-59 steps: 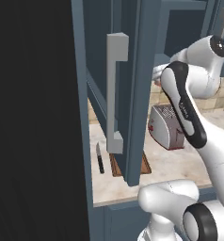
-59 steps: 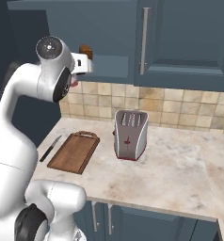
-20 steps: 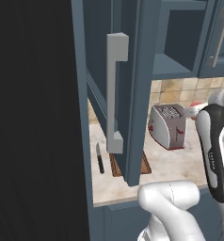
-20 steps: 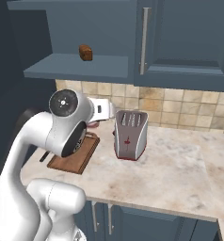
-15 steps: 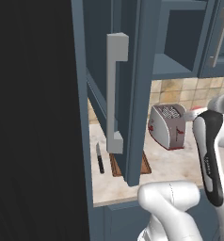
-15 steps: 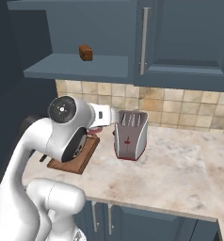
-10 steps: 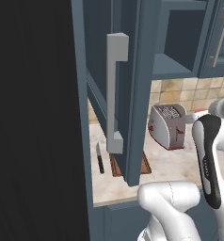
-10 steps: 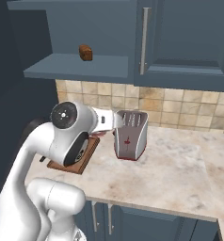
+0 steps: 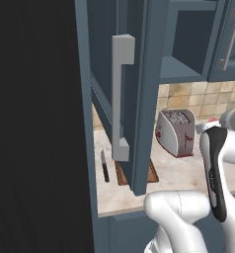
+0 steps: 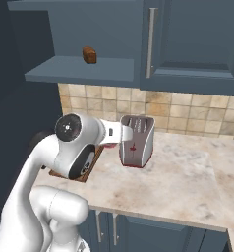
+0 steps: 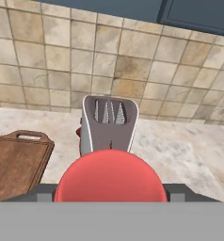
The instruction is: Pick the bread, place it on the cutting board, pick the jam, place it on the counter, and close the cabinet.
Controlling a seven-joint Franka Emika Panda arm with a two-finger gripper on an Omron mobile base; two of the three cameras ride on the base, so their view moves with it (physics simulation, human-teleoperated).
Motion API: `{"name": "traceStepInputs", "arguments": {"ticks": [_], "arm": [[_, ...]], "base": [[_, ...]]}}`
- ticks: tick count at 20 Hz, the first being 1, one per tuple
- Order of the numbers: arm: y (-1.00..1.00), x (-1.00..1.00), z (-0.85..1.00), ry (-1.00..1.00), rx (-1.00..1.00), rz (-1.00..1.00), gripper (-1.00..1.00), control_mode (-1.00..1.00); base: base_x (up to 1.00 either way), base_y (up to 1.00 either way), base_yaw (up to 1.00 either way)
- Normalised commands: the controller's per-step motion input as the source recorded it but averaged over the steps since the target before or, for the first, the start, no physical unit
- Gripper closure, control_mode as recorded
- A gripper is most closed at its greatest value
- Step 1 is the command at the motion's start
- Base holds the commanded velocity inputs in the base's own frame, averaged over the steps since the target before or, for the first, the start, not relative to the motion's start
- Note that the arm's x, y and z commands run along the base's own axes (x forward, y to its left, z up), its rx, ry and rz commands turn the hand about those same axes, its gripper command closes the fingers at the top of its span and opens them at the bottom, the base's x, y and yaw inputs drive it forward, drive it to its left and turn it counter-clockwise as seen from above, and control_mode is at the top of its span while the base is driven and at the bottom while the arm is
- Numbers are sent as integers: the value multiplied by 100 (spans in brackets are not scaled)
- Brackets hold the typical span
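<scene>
The jam [image 11: 109,176], a red jar, sits between my finger tips in the hand view, with my gripper [image 11: 109,192] shut on it, above the counter [image 11: 184,150] in front of the toaster. The hand [image 10: 114,134] hovers just left of the toaster in the right base view. The bread [image 10: 89,54], a small brown chunk, rests on the shelf of the open cabinet [image 10: 79,69]. The cabinet door [image 9: 144,99] stands swung out with its light-grey bar handle [image 9: 120,99]. The cutting board [image 11: 17,162] lies on the counter left of the toaster, bare.
A silver toaster [image 10: 136,134] stands on the counter [image 10: 183,182] against the tiled wall. A black-handled knife [image 9: 105,167] lies left of the cutting board [image 9: 152,171]. A closed upper cabinet [image 10: 188,34] hangs to the right. Open counter stretches right of the toaster.
My hand with the jam has come down from the cabinet shelf and, over the last second, dropped a little lower and moved right toward the toaster. The bread has not moved.
</scene>
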Motion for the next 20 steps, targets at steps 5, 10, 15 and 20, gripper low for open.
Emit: {"name": "traceStepInputs", "arguments": {"ticks": [5,10,15,20], "arm": [[-12,3,-14,0,-1,-9,100,-100],[-12,0,-21,0,0,-8,100,-100],[-13,0,-24,0,0,-7,100,-100],[-10,0,-22,0,0,-5,100,-100]], "base": [[0,0,0],[0,0,0],[0,0,0],[0,0,0]]}}
